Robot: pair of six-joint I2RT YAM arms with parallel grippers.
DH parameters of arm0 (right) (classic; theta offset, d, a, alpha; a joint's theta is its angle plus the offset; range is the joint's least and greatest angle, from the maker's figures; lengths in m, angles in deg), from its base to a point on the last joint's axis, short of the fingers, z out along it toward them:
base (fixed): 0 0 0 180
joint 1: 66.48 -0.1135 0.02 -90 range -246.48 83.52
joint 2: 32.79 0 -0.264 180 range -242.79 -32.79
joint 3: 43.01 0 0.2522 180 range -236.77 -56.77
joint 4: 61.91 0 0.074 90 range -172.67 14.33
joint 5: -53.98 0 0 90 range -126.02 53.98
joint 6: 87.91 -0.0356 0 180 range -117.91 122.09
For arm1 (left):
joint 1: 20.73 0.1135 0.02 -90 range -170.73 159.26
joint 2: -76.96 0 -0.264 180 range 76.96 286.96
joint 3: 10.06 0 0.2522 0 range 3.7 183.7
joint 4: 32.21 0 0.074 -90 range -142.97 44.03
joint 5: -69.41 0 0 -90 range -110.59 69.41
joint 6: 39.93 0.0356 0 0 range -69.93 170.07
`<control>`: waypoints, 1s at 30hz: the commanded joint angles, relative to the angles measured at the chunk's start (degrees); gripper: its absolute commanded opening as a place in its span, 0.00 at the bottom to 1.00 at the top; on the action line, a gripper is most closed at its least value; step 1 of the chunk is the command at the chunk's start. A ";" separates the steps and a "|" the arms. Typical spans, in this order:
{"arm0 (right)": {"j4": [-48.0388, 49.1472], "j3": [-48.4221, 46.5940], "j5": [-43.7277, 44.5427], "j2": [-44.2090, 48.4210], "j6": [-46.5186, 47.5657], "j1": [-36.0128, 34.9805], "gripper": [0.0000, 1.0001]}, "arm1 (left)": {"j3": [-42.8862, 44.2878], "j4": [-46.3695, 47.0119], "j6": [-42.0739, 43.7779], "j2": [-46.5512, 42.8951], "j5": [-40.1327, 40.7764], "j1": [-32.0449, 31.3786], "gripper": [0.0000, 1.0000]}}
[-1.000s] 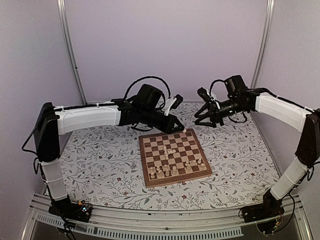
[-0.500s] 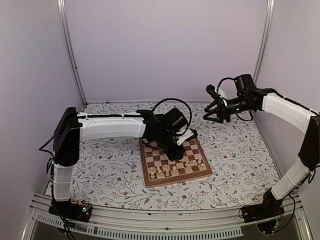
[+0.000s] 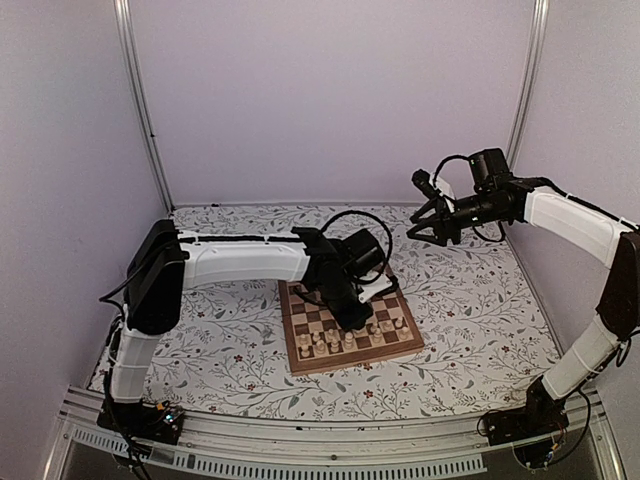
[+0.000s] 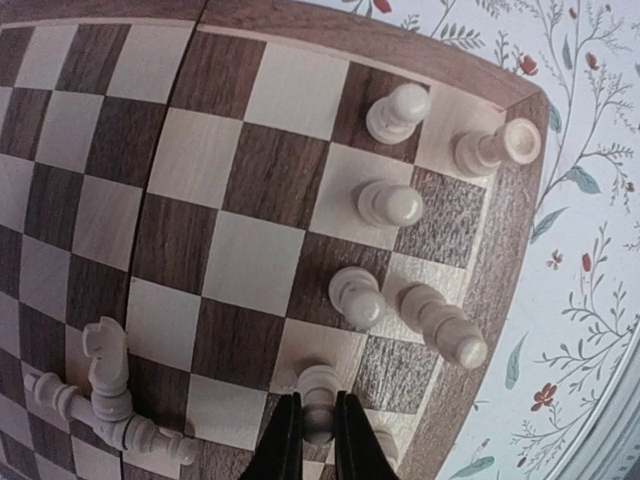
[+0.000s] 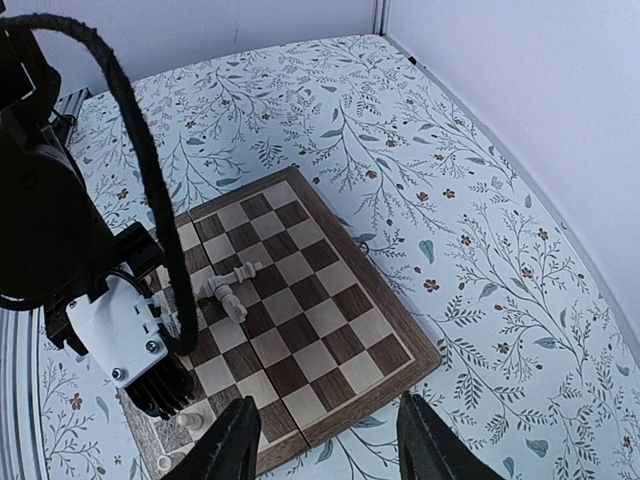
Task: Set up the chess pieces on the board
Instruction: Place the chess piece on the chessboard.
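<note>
The board (image 3: 354,363) lies mid-table on the floral cloth. My left gripper (image 3: 356,320) is low over its near right part, shut on the head of a cream pawn (image 4: 319,385) whose base is at a light square. Other chess pieces stand close by: pawns (image 4: 397,110) (image 4: 389,203) (image 4: 356,296) and a taller piece (image 4: 446,326). A rook (image 4: 494,148) stands on the corner square. Three pieces (image 4: 105,392) lie tipped in a heap, also visible as fallen pieces (image 5: 228,290) in the right wrist view. My right gripper (image 3: 428,226) hangs open and empty in the air beyond the board's far right corner.
More pieces (image 3: 328,343) stand along the board's near rows. The left arm's cable (image 5: 130,150) loops above the board. Metal frame posts (image 3: 140,100) and pale walls close in the table at the back and sides.
My left arm came down over the board's near right part, jaws still shut. The right arm drew back to the right and its jaws widened a little.
</note>
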 commanded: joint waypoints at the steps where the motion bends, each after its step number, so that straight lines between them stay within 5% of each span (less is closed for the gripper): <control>1: 0.80 0.98 0.60 -0.22 0.66 0.29 0.51 | 2.46 -2.03 1.45 1.41 -0.51 -1.01 0.05; 21: 0.60 0.70 0.26 -0.64 0.44 0.27 0.51 | 7.03 -4.88 1.73 2.89 -0.32 -1.17 0.27; 30: -5.77 -4.75 -3.60 -3.17 0.71 -0.02 0.49 | 5.62 -1.26 -0.40 -9.06 7.28 -0.38 0.38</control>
